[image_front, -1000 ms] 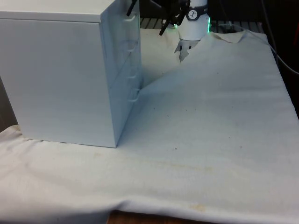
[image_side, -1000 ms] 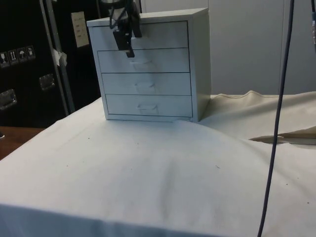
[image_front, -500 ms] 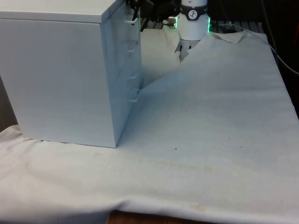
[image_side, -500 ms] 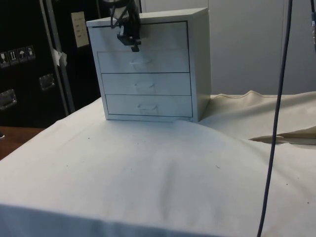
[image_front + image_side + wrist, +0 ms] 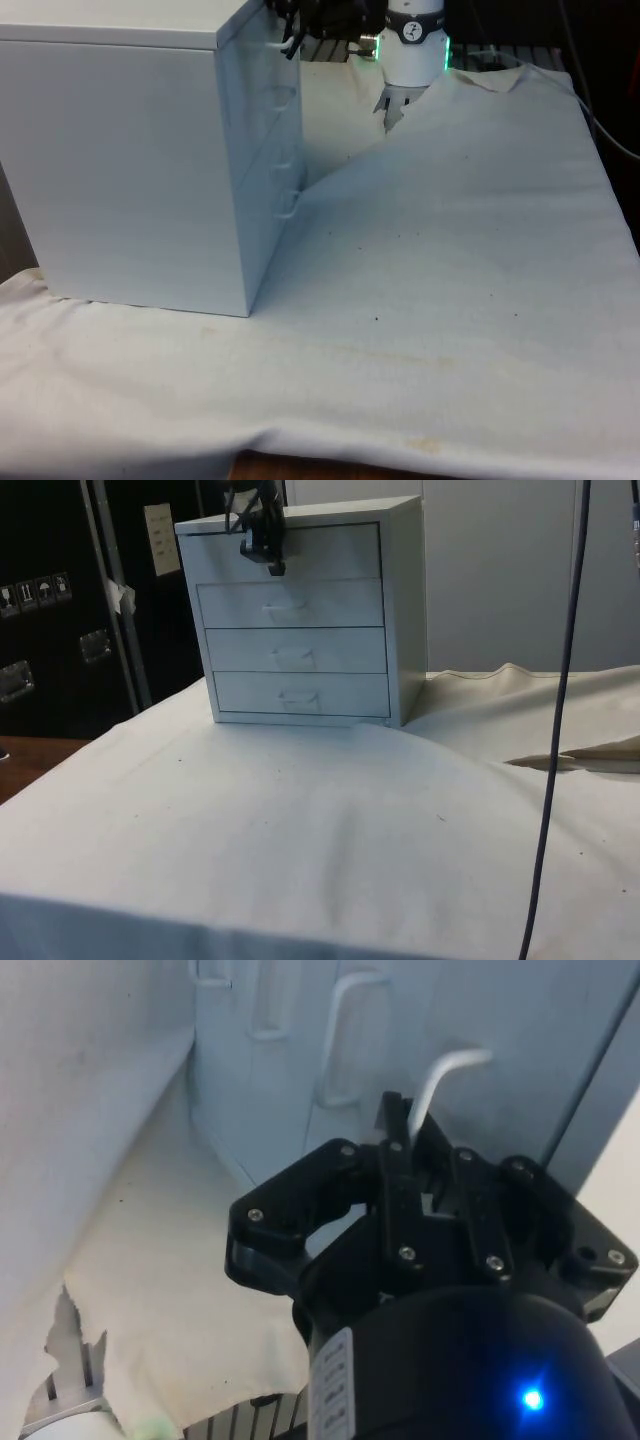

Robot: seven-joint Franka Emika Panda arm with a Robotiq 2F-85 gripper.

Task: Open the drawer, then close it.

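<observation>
At the upper left of the side view, the top drawer's handle (image 5: 440, 1080) is clamped by the gripper (image 5: 268, 552) on the chest (image 5: 400, 600), all drawers looking shut; an outward pull seems next.

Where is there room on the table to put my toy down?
The cloth before the drawers lies bare out to the table's edges. It is crowded only by the top drawer's handle, where the gripper is.
</observation>
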